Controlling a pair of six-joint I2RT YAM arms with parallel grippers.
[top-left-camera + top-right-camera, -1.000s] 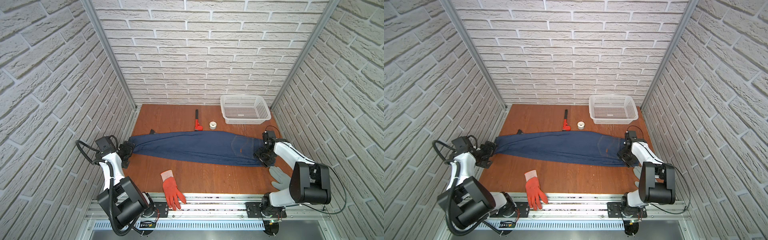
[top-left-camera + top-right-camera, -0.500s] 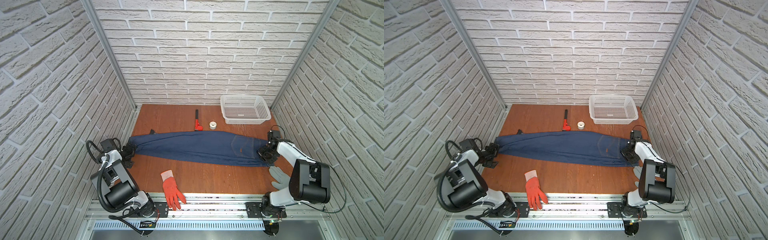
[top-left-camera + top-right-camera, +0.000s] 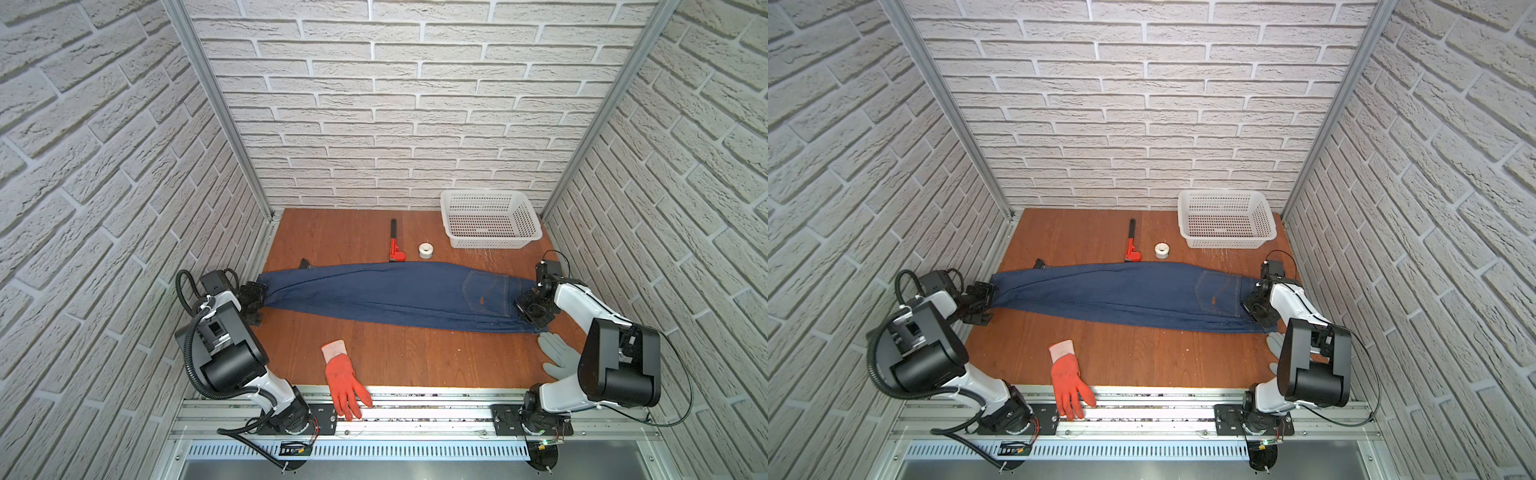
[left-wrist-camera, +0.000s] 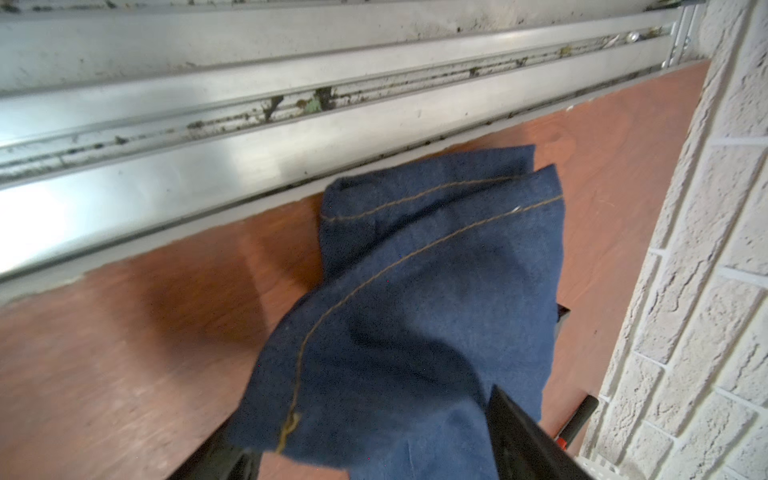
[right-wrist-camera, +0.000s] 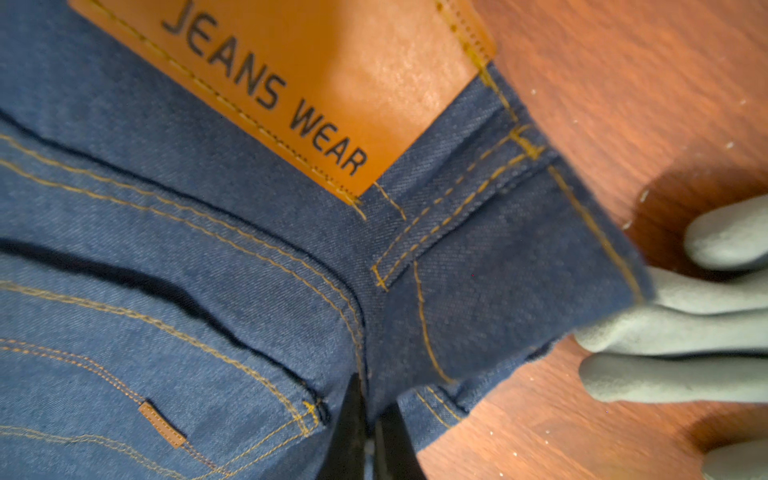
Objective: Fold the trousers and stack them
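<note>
On table [image 3: 415,353], trousers [image 3: 374,291] are lying leg-on-leg, cross folds pending; R gripper [image 3: 525,309] clamping waist, L gripper [image 3: 261,296] gaping at hems.

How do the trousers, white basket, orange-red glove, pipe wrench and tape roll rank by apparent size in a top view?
1. trousers
2. white basket
3. orange-red glove
4. pipe wrench
5. tape roll
The glove lies nearer the camera than the wrench, which may exaggerate that gap.

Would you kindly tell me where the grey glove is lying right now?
In both top views the grey glove lies on the table's near right side, at the trousers' waist end.
</note>
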